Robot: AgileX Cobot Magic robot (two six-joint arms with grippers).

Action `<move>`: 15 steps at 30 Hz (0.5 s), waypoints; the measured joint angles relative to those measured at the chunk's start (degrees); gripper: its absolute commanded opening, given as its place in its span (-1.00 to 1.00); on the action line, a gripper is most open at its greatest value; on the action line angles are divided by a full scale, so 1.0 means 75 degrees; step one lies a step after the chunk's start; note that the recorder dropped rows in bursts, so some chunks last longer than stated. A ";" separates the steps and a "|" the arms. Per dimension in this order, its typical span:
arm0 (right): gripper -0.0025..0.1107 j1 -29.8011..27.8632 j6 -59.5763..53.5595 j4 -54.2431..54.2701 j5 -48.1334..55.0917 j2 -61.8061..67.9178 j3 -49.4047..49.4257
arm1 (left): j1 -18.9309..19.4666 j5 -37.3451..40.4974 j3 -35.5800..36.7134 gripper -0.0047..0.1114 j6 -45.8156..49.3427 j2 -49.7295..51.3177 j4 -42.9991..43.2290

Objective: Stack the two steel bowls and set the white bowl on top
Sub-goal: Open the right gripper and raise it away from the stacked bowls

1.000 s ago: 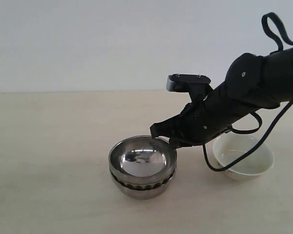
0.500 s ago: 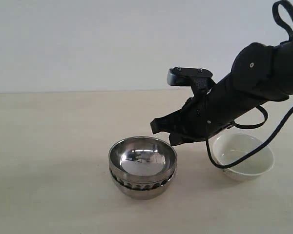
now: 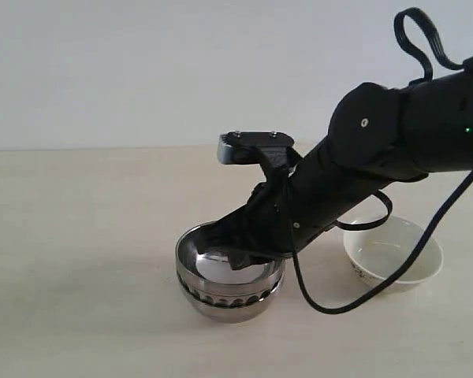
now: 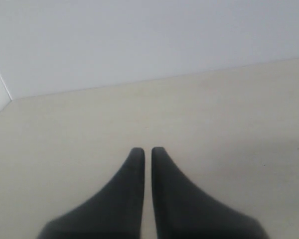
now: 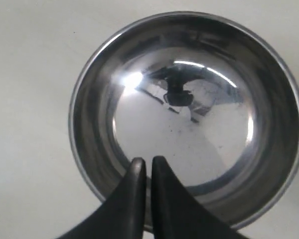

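The two steel bowls sit nested near the table's front middle: the smooth one point(image 3: 209, 256) rests inside the ribbed one point(image 3: 229, 299). My right gripper point(image 3: 238, 260) hovers over the top bowl point(image 5: 189, 114), its tips point(image 5: 147, 160) shut over the near inner wall with nothing held. The white bowl point(image 3: 394, 256) stands upright on the table to the right of the stack, under my right arm. My left gripper point(image 4: 146, 149) is shut over bare table and does not show in the exterior view.
The pale wooden table point(image 3: 79, 236) runs back to a plain white wall. A black cable point(image 3: 355, 303) loops down from my right arm in front of the white bowl.
My right gripper moved left from beside the stack's rim to above the top steel bowl. The bowls have not moved.
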 measured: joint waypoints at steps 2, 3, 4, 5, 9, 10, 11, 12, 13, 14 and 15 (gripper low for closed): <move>-0.96 0.0153 0.0000 0.0000 0.0016 0.0000 0.0000 | 0.0000 0.0000 0.0000 -0.85 0.0000 0.0000 0.0000; -0.96 0.0205 0.0000 0.0000 0.0016 0.0000 0.0000 | 0.0000 0.0000 0.0000 -0.85 0.0000 0.0000 0.0000; -0.96 0.0307 0.0000 0.0017 -0.0001 0.0000 0.0000 | 0.0000 0.0000 0.0000 -0.85 0.0000 0.0000 0.0000; -0.96 0.0343 0.0000 0.0034 -0.0001 0.0000 0.0000 | 0.0000 0.0000 0.0000 -0.85 0.0000 0.0000 0.0000; -0.96 0.0355 -0.0030 0.0088 0.0076 0.0000 0.0000 | 0.0000 0.0000 0.0000 -0.85 0.0000 0.0000 0.0000; -0.96 0.0355 -0.0048 0.0101 0.0091 0.0000 0.0000 | 0.0000 0.0000 0.0000 -0.85 0.0000 0.0000 0.0000; -0.96 0.0355 -0.0065 0.0121 0.0106 0.0000 0.0000 | 0.0000 0.0000 0.0000 -0.85 0.0000 0.0000 0.0000; -0.96 0.0355 -0.0078 0.0119 0.0120 0.0000 0.0000 | 0.0000 0.0000 0.0000 -0.85 0.0000 0.0000 0.0000; -0.96 0.0355 -0.0078 0.0119 0.0120 0.0000 0.0000 | 0.0000 0.0000 0.0000 -0.85 0.0000 0.0000 0.0000; -0.96 0.0355 -0.0083 0.0119 0.0134 0.0000 0.0000 | 0.0000 0.0000 0.0000 -0.85 0.0000 0.0000 0.0000; -0.96 0.0355 -0.0083 0.0119 0.0161 0.0000 0.0000 | 0.0000 0.0000 0.0000 -0.85 0.0000 0.0000 0.0000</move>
